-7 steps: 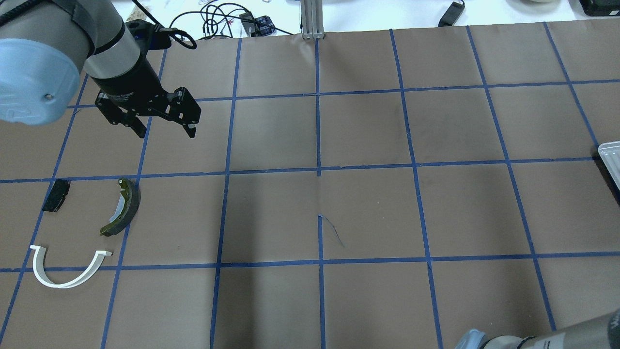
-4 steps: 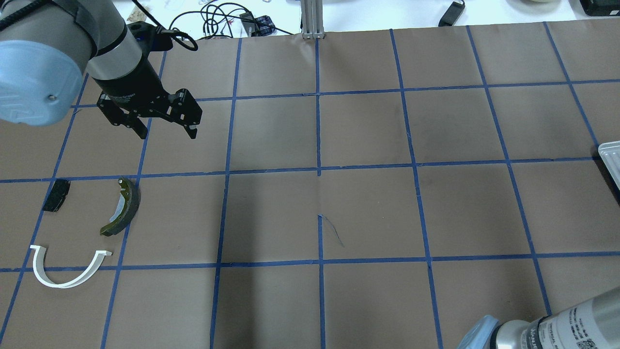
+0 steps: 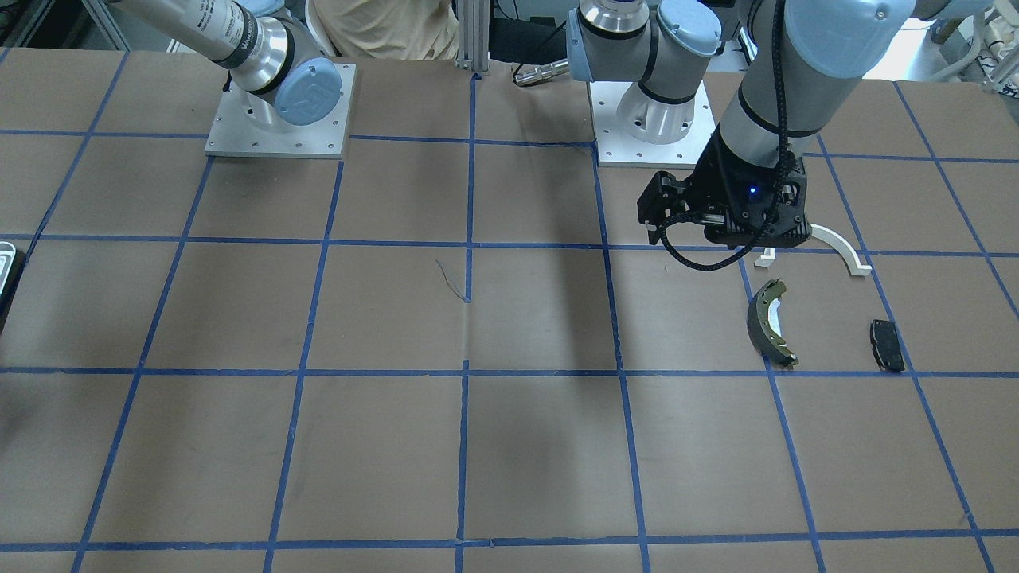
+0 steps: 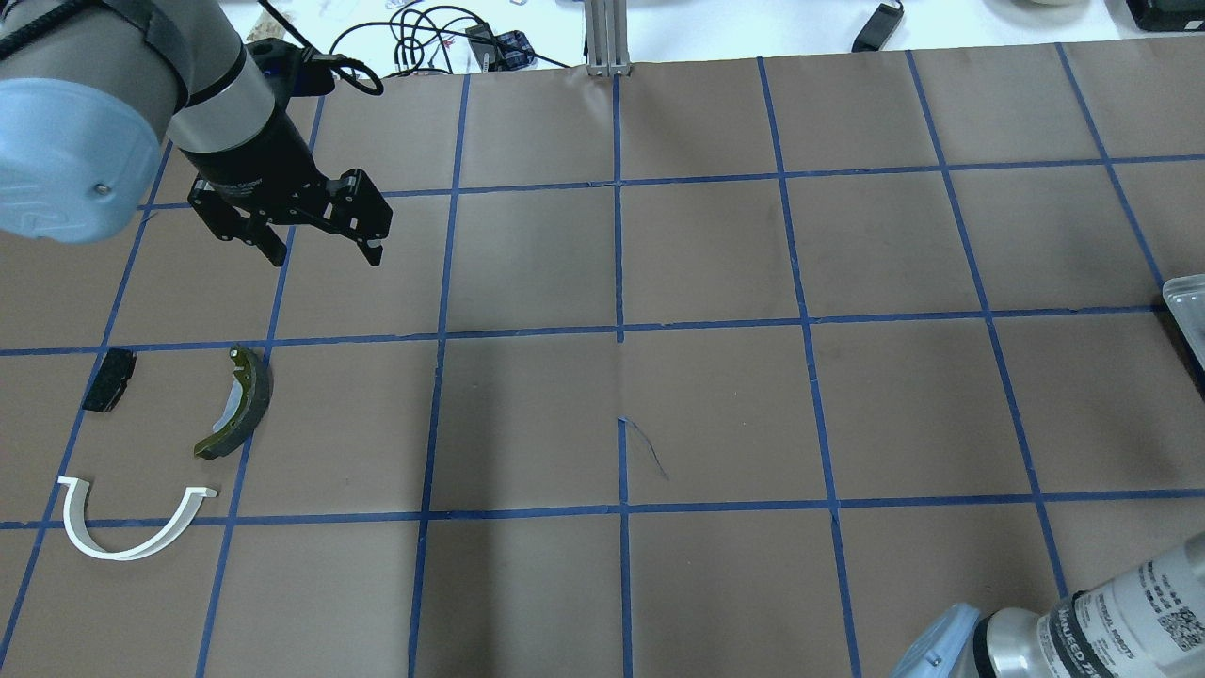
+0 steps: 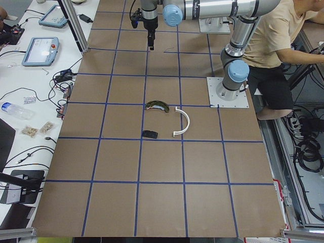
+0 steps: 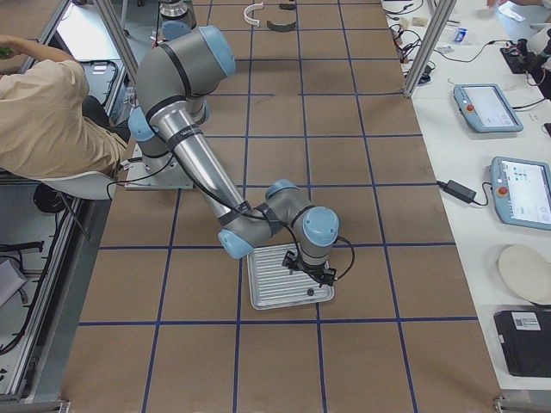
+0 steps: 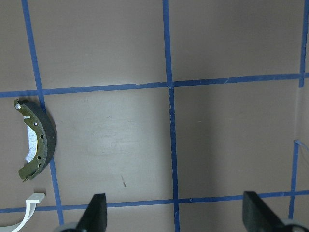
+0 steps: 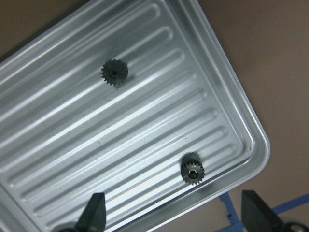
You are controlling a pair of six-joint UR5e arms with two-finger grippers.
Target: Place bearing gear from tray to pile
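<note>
The silver ribbed tray holds two small dark bearing gears, one toward its middle and one near a corner. My right gripper hovers open and empty above the tray; it also shows in the exterior right view. Only a sliver of the tray shows overhead. The pile lies at the left: an olive brake shoe, a white arc and a black pad. My left gripper hangs open and empty above the table, beyond the brake shoe.
Brown paper with a blue tape grid covers the table. Cables and a metal post stand at the far edge. A seated person is beside the robot's base. Tablets lie on the side table.
My right arm's elbow has come further into the overhead view's bottom right corner. The left gripper has barely shifted and stays open. The pile has not moved.
</note>
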